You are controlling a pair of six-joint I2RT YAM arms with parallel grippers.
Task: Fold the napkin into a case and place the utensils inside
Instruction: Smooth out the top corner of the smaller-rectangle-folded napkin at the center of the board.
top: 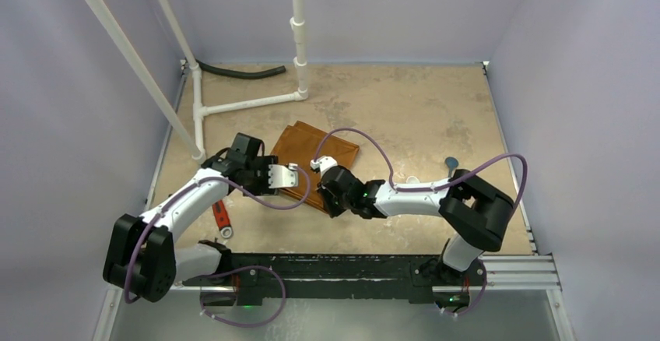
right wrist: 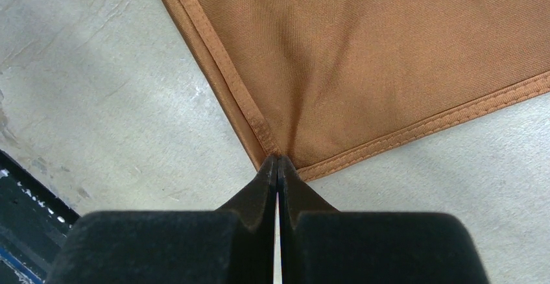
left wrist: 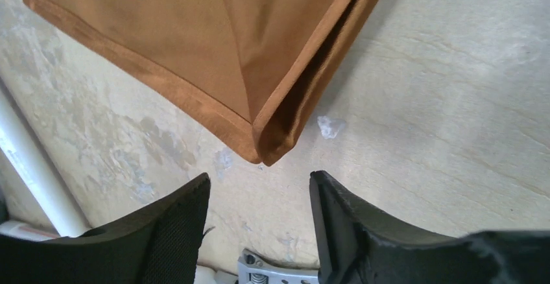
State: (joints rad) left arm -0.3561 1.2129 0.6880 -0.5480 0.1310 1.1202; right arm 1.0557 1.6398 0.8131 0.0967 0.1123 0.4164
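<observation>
Top view: 1 napkin (top: 311,162), rust-orange, folded to a rough rectangle w/ doubled layers, lying skewed mid-table (top: 436,107), a bit left of centre. 2 arms, 2 grippers. Left gripper (top: 293,173) sits at the cloth's near-left edge and right gripper (top: 317,164) at its near-right side, the two close together over the napkin. 1 thin grey-blue utensil (top: 451,165) w/ rounded teal end lies on bare table, well apart from the napkin, off to the right by the right arm's elbow. 1 red-handled tool (top: 221,216) near the left arm, also apart from the cloth. 1 white pipe frame (top: 300,29) and 1 black hose (top: 237,72) at the far-left side.

Left wrist view: left gripper (left wrist: 259,216) spread, both black fingers (left wrist: 175,232) apart w/ nothing between them. The napkin (left wrist: 194,37) corner points at the gap, just beyond the tips, not touching. Corner shows 2 layers w/ a dark slot between them; can't tell what's inside. Hemmed edge, slight sheen, 1 sharp crease running up from the corner. White pipe (left wrist: 29,167) at the left edge.

Right wrist view: right gripper (right wrist: 279,166) pressed together, pinching a hemmed corner of the napkin (right wrist: 376,57). Cloth puckers into a ridge at the tips and lies flat beyond. 2 stitched hems meet at the pinch. Black rail (right wrist: 19,193) bottom left.
</observation>
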